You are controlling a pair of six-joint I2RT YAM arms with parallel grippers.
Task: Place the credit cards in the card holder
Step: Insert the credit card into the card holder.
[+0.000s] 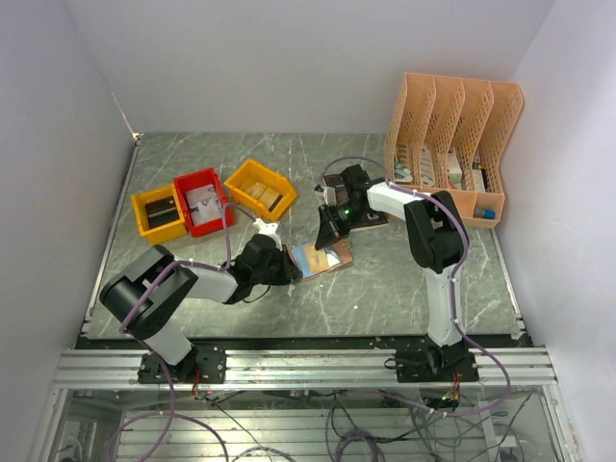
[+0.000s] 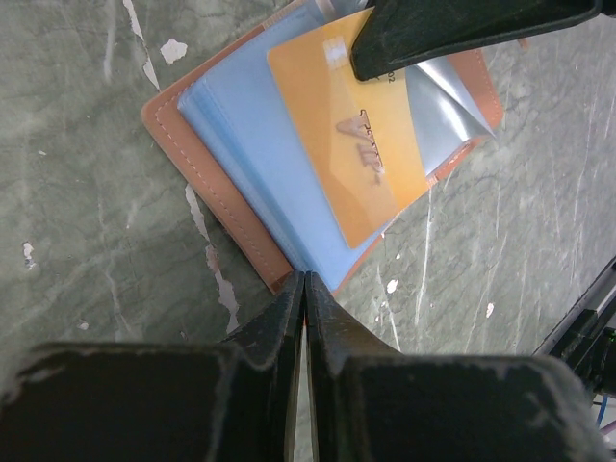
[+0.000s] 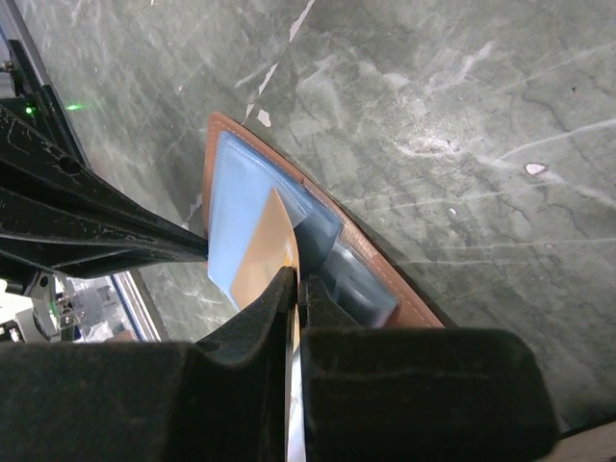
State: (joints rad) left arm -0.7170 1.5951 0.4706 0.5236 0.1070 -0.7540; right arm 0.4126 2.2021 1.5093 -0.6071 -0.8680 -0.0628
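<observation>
The grey marbled table (image 1: pixel 404 289) carries everything; the tall peach file rack (image 1: pixel 452 144) stands well beyond the card holder (image 1: pixel 322 260) to its right; a row of bins (image 1: pixel 200 200), red between two yellow, sits well off to the holder's left; both arms lean in over the holder, one from each side. The holder lies open and flat, its tan leather rim framing bluish clear sleeves. The orange-gold card (image 2: pixel 337 144) lies slanted across those sleeves, its far end clamped in the right gripper (image 3: pixel 294 284), whose jaws are closed thin on it; the left gripper (image 2: pixel 304 284) is narrowed to a slit at the holder's near edge and seems to pinch that edge to pin it down.

As I judge it, the job is midway at best; this card is at the sleeves but not yet seated; I cannot tell whether the light blue and grey-silver cards are already tucked in; a silvery sheet (image 2: pixel 448 96) under the orange card could be a card or bare plastic.

From above, the holder is a small patch half hidden by the arms; the left wrist view best shows the card's face and the sleeve stack; only the right wrist view shows bluish sleeve on either side of the card, as though it is entering between two leaves.
</observation>
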